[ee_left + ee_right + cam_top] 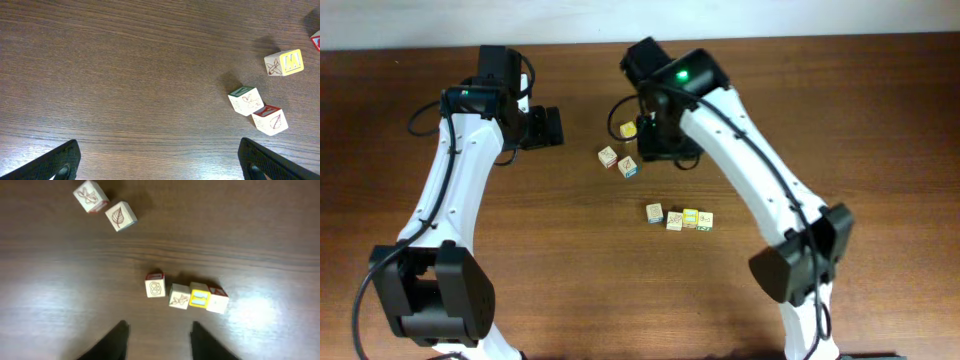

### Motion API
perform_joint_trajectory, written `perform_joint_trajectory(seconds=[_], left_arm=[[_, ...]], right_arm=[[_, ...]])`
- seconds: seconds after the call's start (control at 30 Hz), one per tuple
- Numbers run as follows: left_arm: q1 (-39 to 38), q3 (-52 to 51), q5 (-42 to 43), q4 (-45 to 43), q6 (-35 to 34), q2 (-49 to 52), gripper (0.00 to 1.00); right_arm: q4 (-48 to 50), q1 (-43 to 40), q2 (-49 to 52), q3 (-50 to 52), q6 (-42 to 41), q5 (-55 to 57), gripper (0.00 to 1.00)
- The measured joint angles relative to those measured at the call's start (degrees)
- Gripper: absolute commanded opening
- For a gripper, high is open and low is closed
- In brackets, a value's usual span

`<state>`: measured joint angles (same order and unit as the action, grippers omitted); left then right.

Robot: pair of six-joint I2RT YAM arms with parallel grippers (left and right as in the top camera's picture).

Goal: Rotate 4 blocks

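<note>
Nearest the arms' bases, a row of four blocks [179,298] lies on the bench [260,240]. The yellow-framed block [199,298] is pressed between its neighbours, while the end block [155,286] sits just beside the rest. I judge that crowding to be the main hazard. Each block is much smaller than the fingers, so a finger coming down beside one would likely shove the next, and turning one would drag whatever touches it and skew the row. A pinch across corners instead of flat faces could also squirt a block out sideways. The right gripper [159,326] hangs above this row, part open with nothing between its fingers. Those fingers show blurred, so a descent made before it is steady may land off-centre. Farther out lie four loose blocks: a red-topped block [270,120] touching a green-topped block [245,100] at a corner, a yellow-faced block [284,63] near them but apart, and a red-sided block past it. With eight on the bench and only four to turn, picking a wrong one or turning one twice is a real risk; I cannot tell which four are meant. Farthest, the left gripper [159,145] is spread wide and empty beside that group. In the overhead view the right arm reaches close to the same blocks, so both going in together could clash.
</note>
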<state>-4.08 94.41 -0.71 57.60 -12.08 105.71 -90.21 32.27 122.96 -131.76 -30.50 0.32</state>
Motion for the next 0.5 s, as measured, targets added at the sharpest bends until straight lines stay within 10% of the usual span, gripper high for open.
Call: perform_joint_trajectory(seconds=[0.17, 0.5], left_arm=[[0.0, 0.0, 0.0, -0.02, 0.0, 0.0, 0.99], [0.0, 0.0, 0.0, 0.02, 0.0, 0.0, 0.99]], right_arm=[[16.06, 0.57, -0.48, 13.84, 0.52, 0.81, 0.06], [35.87, 0.83, 0.59, 34.86, 1.11, 1.01, 0.04]])
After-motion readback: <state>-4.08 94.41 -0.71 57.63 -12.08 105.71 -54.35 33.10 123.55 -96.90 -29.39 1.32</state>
